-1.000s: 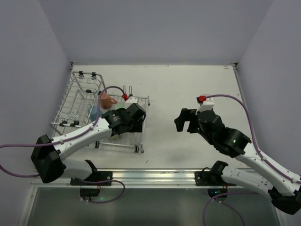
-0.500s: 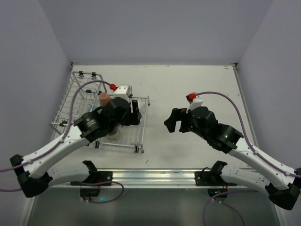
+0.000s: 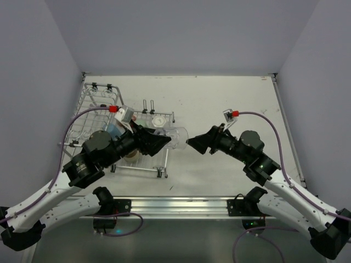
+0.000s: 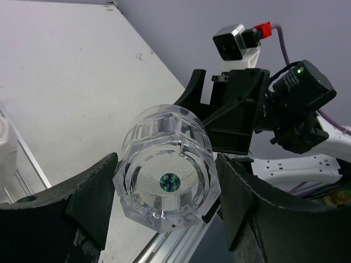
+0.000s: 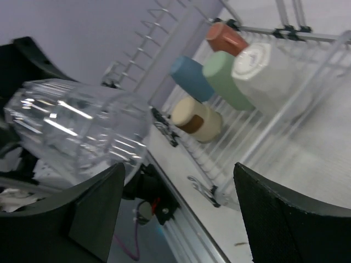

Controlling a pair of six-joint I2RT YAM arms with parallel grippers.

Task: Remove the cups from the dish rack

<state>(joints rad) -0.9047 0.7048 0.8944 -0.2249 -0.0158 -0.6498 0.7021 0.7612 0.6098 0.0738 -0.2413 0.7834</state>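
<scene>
The left fingers [image 4: 90,197] pinch a clear cup [image 3: 176,136] around its base end. They hold it on its side in the air just past the right edge of the dish rack [image 3: 90,118], mouth pointing away from the rack. The right fingers [image 5: 285,213] are spread wide and face the rack, tips at the cup's mouth; whether they touch it cannot be told. Inside the rack rest a white cup [image 5: 269,71], a green cup [image 5: 227,79], a blue cup [image 5: 191,76], a reddish-brown cup [image 5: 227,37] and a cream cup with a brown band [image 5: 198,119]. The rack stands on the tabletop [image 3: 230,98].
</scene>
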